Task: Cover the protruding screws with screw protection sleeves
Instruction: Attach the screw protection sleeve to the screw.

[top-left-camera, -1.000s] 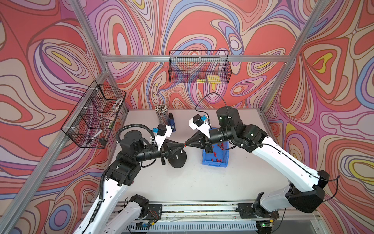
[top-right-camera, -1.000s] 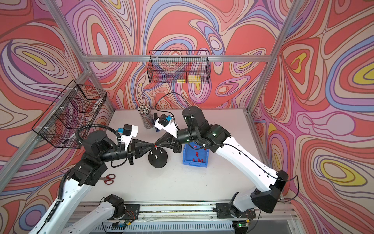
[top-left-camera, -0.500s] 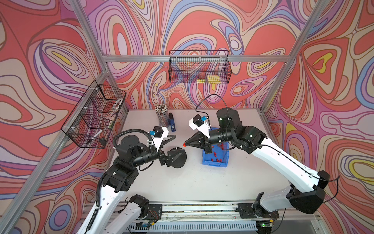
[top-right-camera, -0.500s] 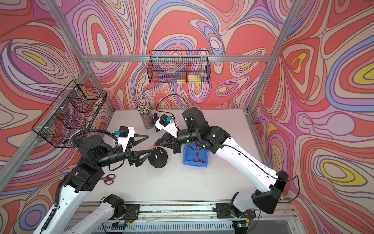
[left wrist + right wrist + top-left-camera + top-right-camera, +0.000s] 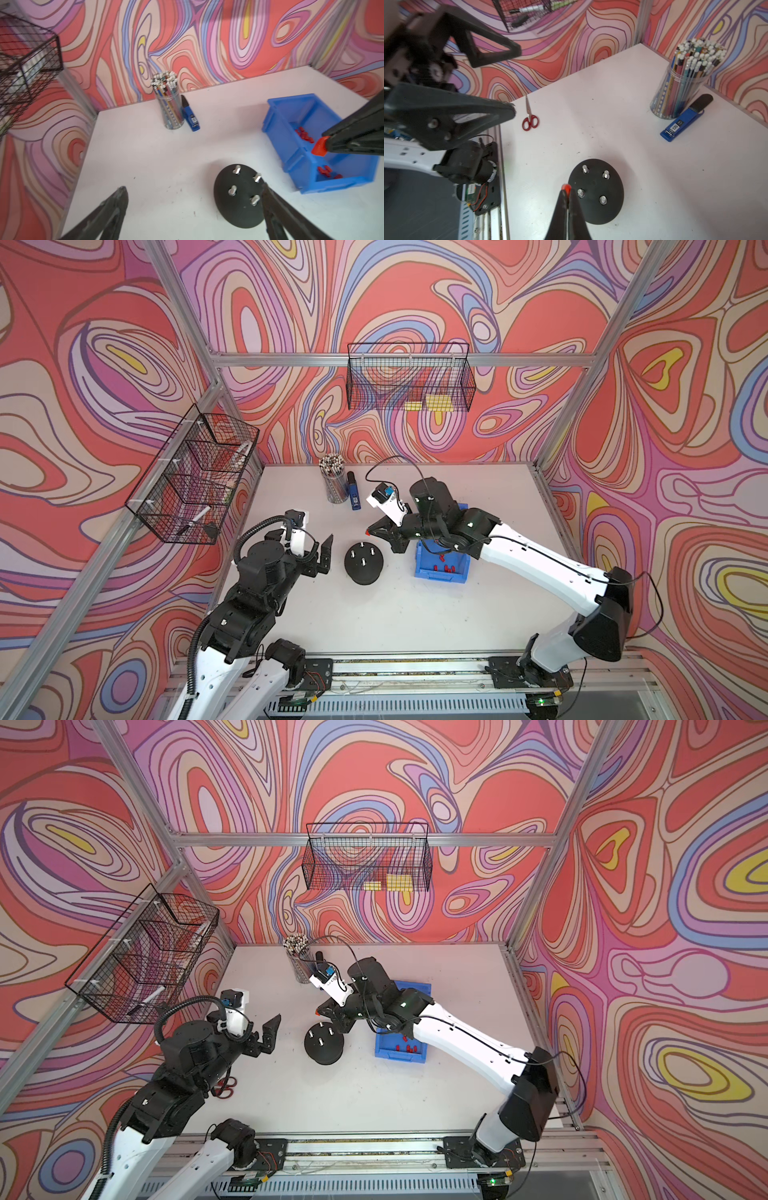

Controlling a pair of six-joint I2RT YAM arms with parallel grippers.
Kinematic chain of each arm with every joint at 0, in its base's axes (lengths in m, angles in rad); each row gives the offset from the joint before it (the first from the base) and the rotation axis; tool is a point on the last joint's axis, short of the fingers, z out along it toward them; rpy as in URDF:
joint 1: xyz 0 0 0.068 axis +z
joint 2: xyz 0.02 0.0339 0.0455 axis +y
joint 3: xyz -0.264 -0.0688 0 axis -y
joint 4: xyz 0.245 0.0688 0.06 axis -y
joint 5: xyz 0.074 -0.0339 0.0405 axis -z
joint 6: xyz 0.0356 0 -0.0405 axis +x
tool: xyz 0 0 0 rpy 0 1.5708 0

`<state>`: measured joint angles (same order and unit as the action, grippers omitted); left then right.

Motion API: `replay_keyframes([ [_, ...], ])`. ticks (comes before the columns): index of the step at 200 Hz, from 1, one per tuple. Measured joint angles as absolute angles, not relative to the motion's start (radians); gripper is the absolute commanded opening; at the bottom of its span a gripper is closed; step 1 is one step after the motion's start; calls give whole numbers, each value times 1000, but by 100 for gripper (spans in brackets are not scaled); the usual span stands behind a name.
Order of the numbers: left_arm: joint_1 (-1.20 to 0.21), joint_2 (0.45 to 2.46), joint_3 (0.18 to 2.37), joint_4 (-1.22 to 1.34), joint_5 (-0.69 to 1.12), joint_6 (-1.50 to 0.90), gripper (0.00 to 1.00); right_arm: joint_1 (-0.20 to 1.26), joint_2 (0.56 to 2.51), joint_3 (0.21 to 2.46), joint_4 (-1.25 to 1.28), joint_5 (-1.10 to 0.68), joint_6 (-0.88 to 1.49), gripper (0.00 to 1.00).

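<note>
A black dome base stands mid-table with the protruding screws upright and bare. My right gripper is shut on one red screw protection sleeve, which hangs high above the table. My left gripper is open and empty, a little left of the base. More sleeves lie in the blue bin to the right of the base.
A cup of pencils and a blue stapler stand at the back. Red scissors lie near the left arm. Wire baskets hang on the left wall and the back wall.
Both gripper tips met at the red sleeve a second ago. The left gripper has let go, opened wide and drawn back to the left. The right gripper keeps the sleeve.
</note>
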<state>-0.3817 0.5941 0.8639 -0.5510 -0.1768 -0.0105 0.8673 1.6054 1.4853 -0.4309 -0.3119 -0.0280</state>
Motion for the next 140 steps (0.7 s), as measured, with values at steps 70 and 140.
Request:
replay_keyframes([
  [70, -382, 604, 722, -548, -315, -12, 99, 874, 1879, 1493, -403, -98, 19, 0],
  [140, -382, 552, 698, -515, -366, -13, 99, 874, 1897, 1513, -358, -64, 48, 0],
])
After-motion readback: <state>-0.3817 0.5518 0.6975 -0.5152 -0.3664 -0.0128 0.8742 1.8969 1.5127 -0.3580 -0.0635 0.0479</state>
